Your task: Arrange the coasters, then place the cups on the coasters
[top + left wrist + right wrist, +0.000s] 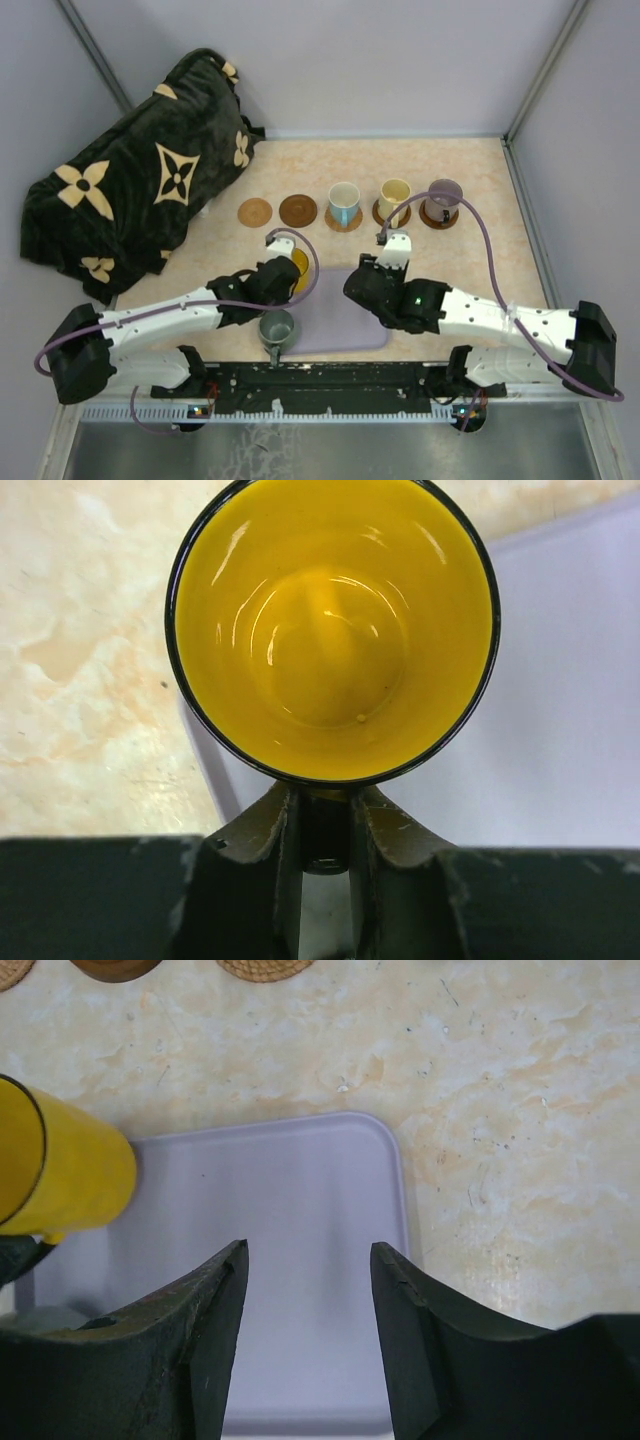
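My left gripper [281, 267] is shut on the handle of the yellow cup [330, 630], which sits at the lavender tray's left edge. In the left wrist view its fingers [284, 830] pinch the dark handle just below the rim. A grey-green cup [277, 328] stands near the front, by the tray's left side. My right gripper [308, 1250] hangs open over the tray [270, 1190], holding nothing. Two coasters lie bare at the back: a light tan one [255, 212] and a dark brown one [298, 210]. The light blue cup [344, 203], cream cup [394, 197] and purple-grey cup [443, 196] each stand on a coaster.
A dark blanket with tan flower shapes [140, 180] is heaped at the back left, reaching close to the tan coaster. The lavender tray [335, 315] lies between the two arms at the front. White walls close in the table on both sides.
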Available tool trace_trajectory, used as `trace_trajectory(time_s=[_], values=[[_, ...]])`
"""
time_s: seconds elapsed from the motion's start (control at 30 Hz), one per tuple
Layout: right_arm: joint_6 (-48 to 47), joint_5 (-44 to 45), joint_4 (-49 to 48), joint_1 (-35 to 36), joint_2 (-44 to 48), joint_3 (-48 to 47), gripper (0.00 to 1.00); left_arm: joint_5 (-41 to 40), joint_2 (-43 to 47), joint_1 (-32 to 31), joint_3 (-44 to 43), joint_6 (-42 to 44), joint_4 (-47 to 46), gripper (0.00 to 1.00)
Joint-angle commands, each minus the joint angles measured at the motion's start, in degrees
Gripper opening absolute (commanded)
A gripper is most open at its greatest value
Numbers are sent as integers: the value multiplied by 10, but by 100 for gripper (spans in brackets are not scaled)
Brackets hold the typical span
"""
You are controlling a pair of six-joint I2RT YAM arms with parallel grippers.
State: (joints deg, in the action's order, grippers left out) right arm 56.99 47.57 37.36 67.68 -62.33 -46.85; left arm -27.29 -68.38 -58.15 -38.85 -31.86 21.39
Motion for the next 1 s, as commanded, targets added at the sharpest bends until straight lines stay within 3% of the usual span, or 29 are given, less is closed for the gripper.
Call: trace_trajectory(time_s=[0.0, 0.33, 0.7, 0.97], values=[[34, 43, 8, -8, 1, 8, 53, -106, 15, 0, -41, 17, -84, 0], [54, 8, -7, -42, 15, 70, 52, -203, -38, 11, -66, 128, -229, 0], [91, -24, 5, -43, 11, 112, 51, -84, -148, 149, -149, 177, -278, 0], [115, -32, 29, -43, 22, 117, 50, -14, -241, 199, -235, 194, -291, 0]])
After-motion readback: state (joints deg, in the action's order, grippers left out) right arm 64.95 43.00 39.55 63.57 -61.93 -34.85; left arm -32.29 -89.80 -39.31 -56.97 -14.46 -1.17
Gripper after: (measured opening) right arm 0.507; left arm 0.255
